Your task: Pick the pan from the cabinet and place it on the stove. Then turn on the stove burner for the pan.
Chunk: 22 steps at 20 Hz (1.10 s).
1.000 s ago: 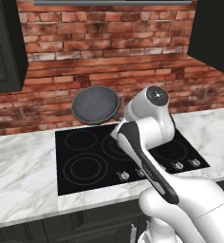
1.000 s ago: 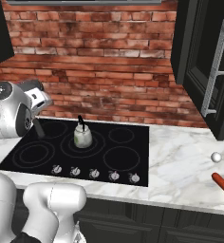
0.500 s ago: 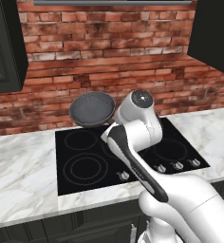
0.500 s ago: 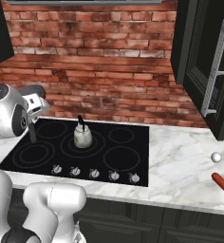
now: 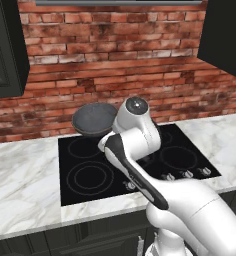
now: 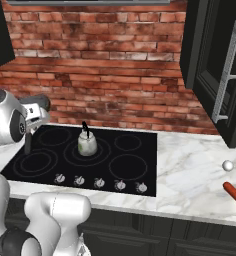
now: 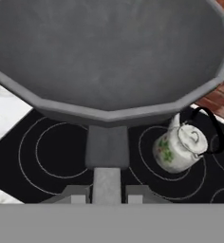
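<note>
The pan (image 7: 109, 57) fills the upper part of the hand view, its handle running straight down between the gripper (image 7: 107, 192) fingers, which are clamped on it. In the left base view the pan (image 5: 94, 119) hangs tilted above the back left rings of the stove (image 5: 85, 175), left of centre. Nothing inside the pan. The kettle (image 7: 182, 147) stands on a ring at the lower right, green sprig on its side, no readable writing. Cabinet (image 6: 215, 70) at upper right, door open
</note>
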Tool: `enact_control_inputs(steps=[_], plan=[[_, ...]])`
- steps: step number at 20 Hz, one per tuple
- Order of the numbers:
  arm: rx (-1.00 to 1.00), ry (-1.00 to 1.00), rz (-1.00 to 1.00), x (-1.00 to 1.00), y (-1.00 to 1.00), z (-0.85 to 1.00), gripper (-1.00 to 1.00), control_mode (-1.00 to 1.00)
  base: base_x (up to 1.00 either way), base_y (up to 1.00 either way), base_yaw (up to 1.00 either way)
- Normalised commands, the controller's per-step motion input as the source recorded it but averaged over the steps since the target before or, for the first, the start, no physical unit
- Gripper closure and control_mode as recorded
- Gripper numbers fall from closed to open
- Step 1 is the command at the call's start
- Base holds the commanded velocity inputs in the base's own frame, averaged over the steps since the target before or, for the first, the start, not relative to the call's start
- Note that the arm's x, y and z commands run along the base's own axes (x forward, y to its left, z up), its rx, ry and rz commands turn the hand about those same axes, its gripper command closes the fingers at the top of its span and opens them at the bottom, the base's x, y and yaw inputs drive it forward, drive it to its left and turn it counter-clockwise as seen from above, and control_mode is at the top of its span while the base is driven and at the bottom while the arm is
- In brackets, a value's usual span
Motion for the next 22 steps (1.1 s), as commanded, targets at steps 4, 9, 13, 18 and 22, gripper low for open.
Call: enact_control_inputs(steps=[4, 9, 13, 18, 22], plan=[[0.06, 0.06, -0.02, 0.0, 0.0, -0.2, 1.0, -1.0, 0.0, 0.0, 0.0], [0.06, 0.07, -0.05, 0.01, 0.0, -0.22, 1.0, -1.0, 0.0, 0.0, 0.0], [0.05, 0.07, -0.06, 0.02, 0.05, -0.22, 1.0, -1.0, 0.0, 0.0, 0.0], [0.0, 0.09, -0.07, 0.05, 0.11, -0.26, 1.0, -1.0, 0.0, 0.0, 0.0], [0.0, 0.1, -0.08, 0.07, 0.15, -0.23, 1.0, -1.0, 0.0, 0.0, 0.0]])
